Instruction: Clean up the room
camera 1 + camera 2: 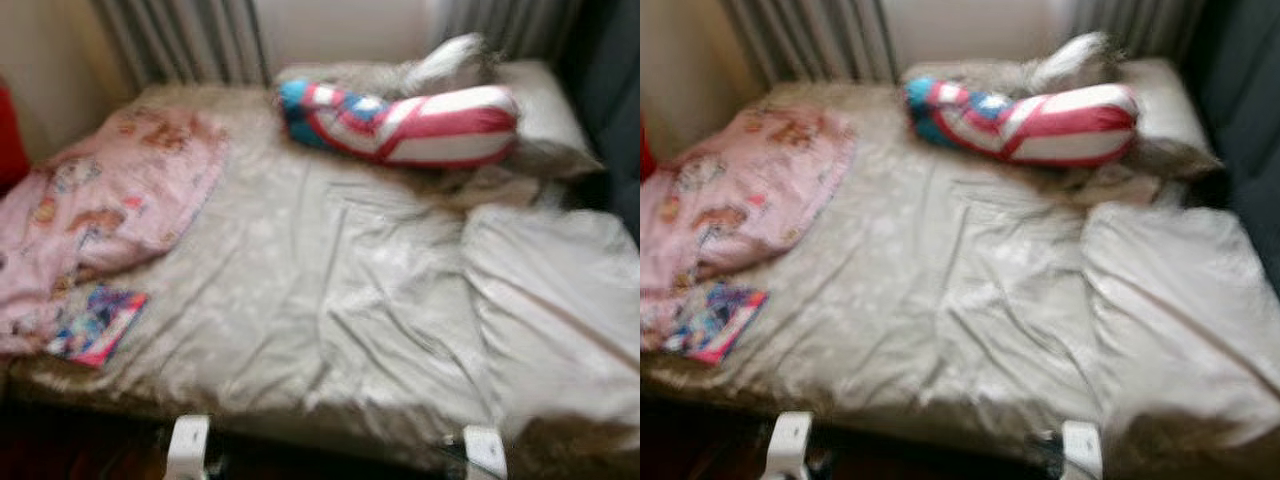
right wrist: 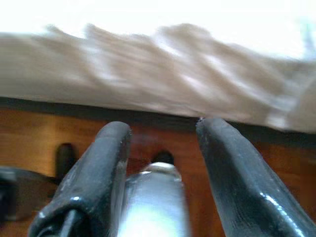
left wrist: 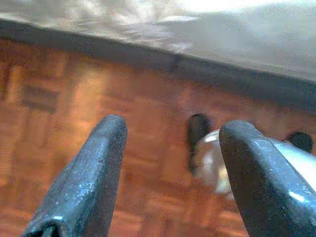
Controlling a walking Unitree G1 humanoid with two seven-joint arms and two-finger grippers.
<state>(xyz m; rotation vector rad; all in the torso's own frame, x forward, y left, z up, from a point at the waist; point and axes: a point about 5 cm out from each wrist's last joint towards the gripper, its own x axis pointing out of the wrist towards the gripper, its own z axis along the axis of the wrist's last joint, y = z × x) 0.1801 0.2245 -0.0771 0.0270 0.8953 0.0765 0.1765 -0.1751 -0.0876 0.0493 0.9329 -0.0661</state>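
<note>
whole bed (image 1: 350, 300) blurred; pink blanket (image 1: 90, 200) cut off at left.

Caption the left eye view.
Rumpled beige bedsheet bearing pink patterned blanket, red-white-blue striped pillow and colourful book.

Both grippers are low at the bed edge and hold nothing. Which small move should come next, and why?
Probably raise the left gripper toward the colourful book. It lies loose near the bed's front left corner, beside the pink blanket, on that arm's side. The jaws stand open, aimed at the floor.
</note>
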